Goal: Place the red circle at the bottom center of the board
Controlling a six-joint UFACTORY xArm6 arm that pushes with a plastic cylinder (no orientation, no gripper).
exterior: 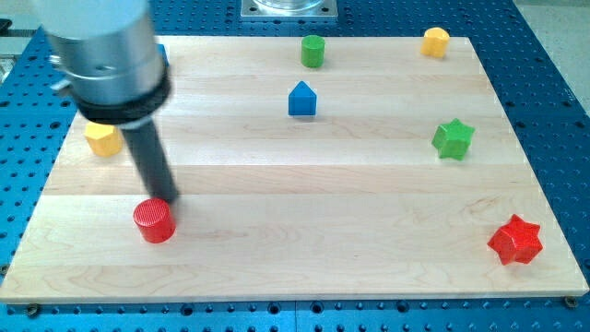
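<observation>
Camera view shows my tip (168, 199) touching the upper right edge of the red circle (154, 221), which sits near the bottom left of the counter (304, 258). No jaws exist on this arm, only the dark rod, so nothing is spread or pinching.

To do this step well, I judge the tip should first go round to the circle's left side, then push steadily toward the view's right along the lower edge, staying centred behind the block so it does not slip off sideways. From where the tip now stands, a push would drive it down and left, off course.

As a round, squat cylinder standing on its flat end, the circle has no heading and no long axis across the counter; its only axis runs upright.

Its path looks free: the red star (515, 240) lies far right, the yellow block (102, 139) and blue house-shaped block (301, 100) well above.
</observation>
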